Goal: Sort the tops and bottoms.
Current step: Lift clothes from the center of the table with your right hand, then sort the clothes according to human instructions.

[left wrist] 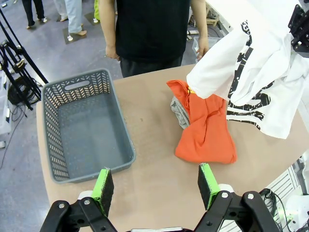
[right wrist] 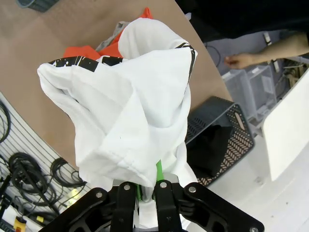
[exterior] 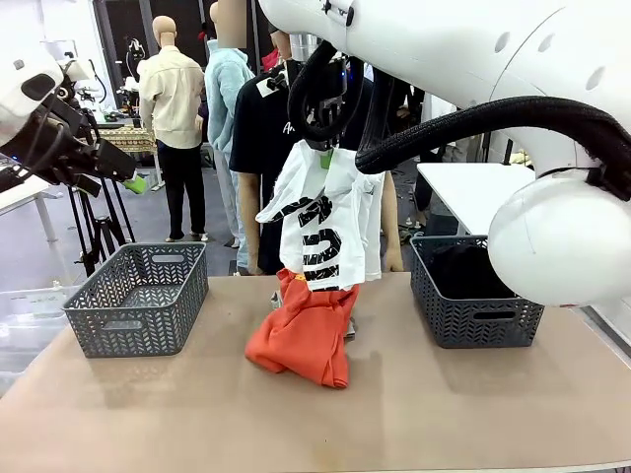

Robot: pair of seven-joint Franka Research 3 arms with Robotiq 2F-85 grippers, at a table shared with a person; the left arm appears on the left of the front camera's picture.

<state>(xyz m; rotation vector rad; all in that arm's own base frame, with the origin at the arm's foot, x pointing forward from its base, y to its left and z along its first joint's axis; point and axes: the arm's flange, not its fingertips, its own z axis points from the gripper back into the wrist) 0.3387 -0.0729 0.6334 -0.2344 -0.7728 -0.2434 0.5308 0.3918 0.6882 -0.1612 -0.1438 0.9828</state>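
Front view: right gripper is pinching limp, light tee by top edge, draping toward 6 o'clock; left gripper is gaping, empty.

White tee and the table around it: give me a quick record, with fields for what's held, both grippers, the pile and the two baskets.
held: white tee with black print, hanging above the pile
grippers: right gripper fingers shut on the white tee; left gripper open, holding nothing, raised over the table
pile: orange garment at mid-table, grey garment partly under it
baskets: left basket shows a bare floor; right basket holds dark fabric
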